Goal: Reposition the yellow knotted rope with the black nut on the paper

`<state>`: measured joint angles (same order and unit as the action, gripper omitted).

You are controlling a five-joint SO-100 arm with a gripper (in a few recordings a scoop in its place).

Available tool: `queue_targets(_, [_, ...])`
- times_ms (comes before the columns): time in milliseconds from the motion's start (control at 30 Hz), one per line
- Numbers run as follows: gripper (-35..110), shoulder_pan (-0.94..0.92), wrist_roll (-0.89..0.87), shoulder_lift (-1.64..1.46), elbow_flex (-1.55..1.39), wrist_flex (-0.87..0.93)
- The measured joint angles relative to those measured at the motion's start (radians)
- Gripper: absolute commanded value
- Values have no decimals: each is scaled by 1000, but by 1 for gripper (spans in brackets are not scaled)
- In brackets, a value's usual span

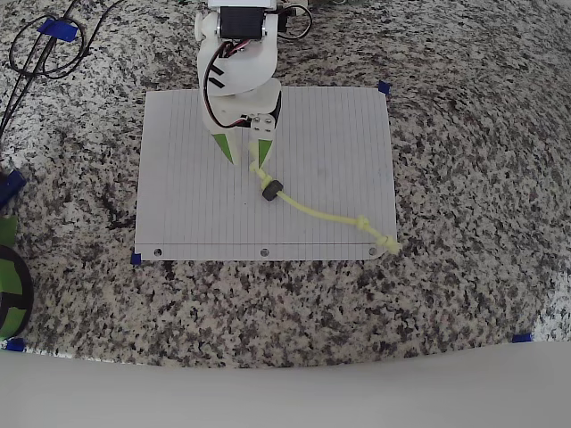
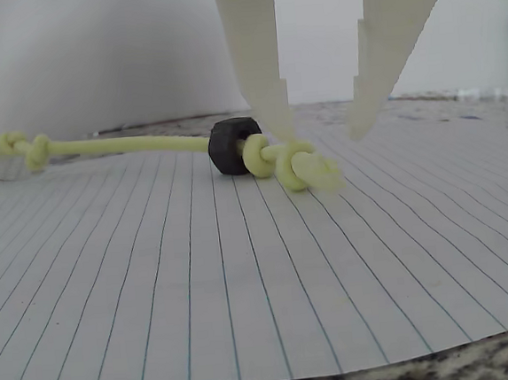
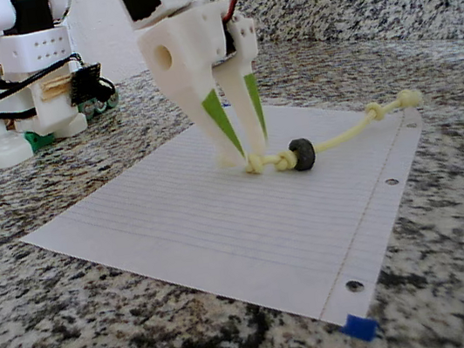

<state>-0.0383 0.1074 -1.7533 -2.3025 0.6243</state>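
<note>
Speckled granite counter (image 1: 464,178) is seen under the white lined paper (image 1: 178,160), where the thin yellow knotted rope (image 1: 326,214) with black nut (image 1: 270,189) lies untouched toward 4 o'clock, while the white two-finger gripper (image 1: 244,155), jaws parted and empty, straddles its upper knot, so the grasp and move seem left.

Overhead, wrist, low side: paper (image 1: 178,178)

Speckled granite counter (image 1: 464,267), white wall (image 2: 91,53)
</note>
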Motion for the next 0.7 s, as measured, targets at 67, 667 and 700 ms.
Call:
queue_targets(67, [30, -2, 0, 12, 2, -8])
queue_targets(667, [34, 23, 11, 8, 11, -11])
queue_targets(700, [34, 23, 17, -6, 11, -11])
